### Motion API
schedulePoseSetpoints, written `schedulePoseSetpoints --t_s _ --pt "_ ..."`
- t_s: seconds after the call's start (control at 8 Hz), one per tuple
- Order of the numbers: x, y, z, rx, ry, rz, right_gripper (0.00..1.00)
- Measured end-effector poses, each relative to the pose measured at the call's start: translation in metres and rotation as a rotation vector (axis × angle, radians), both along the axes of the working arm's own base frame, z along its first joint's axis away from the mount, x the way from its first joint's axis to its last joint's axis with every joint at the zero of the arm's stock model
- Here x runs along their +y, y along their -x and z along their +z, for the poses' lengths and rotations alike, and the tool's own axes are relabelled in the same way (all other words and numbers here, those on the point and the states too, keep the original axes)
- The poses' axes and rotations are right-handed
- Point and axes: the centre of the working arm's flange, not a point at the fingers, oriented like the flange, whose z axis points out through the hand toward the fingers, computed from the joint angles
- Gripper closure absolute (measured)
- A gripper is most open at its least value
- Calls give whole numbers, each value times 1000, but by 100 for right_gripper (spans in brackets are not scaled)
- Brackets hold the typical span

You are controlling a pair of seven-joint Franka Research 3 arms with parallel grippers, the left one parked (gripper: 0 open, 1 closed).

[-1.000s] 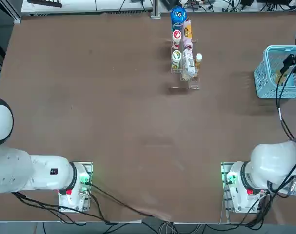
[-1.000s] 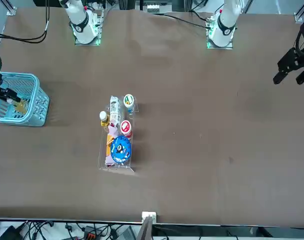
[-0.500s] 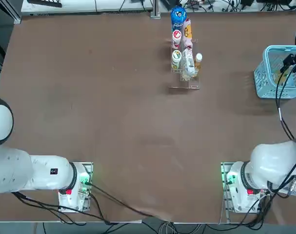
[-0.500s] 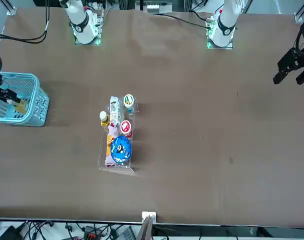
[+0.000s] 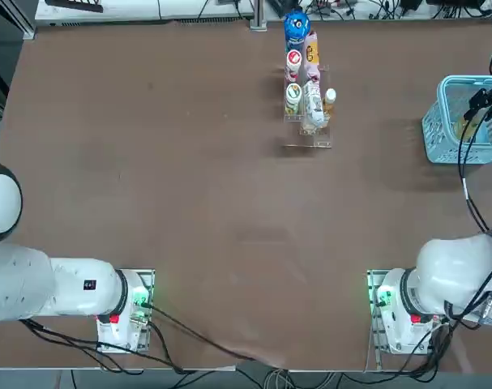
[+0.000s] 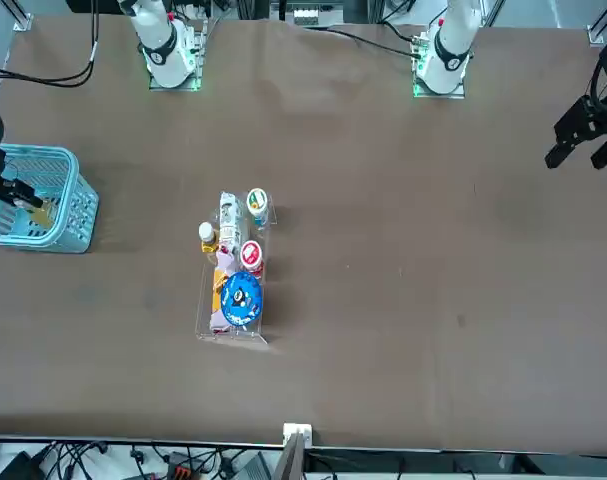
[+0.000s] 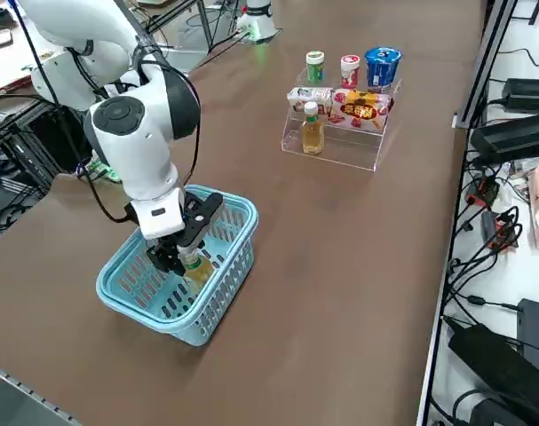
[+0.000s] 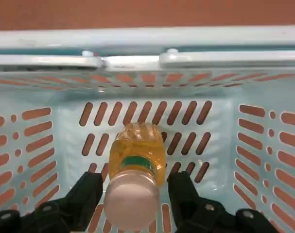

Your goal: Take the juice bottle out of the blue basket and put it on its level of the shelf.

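The juice bottle, clear with yellow juice and a white cap, stands upright inside the blue basket. My right gripper reaches down into the basket, one of its black fingers on each side of the bottle's neck, close to it with thin gaps showing, so it is open. From the right side, the gripper and the bottle sit low in the basket. The clear stepped shelf stands far across the table.
The shelf carries a similar white-capped amber bottle on its lowest step, plus a blue cup, small pots and packets higher up. The basket sits at the table's right edge, with cables running over it.
The fingers have drawn slightly closer to the bottle. Arm, basket and shelf stay where they were.
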Motion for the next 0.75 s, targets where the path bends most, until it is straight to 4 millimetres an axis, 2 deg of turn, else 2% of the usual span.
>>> schedulePoseSetpoints --t_s 0.38,0.75 --pt "0 0 0 0 -1 -1 18" --pt "0 0 -1 1 -1 -1 25"
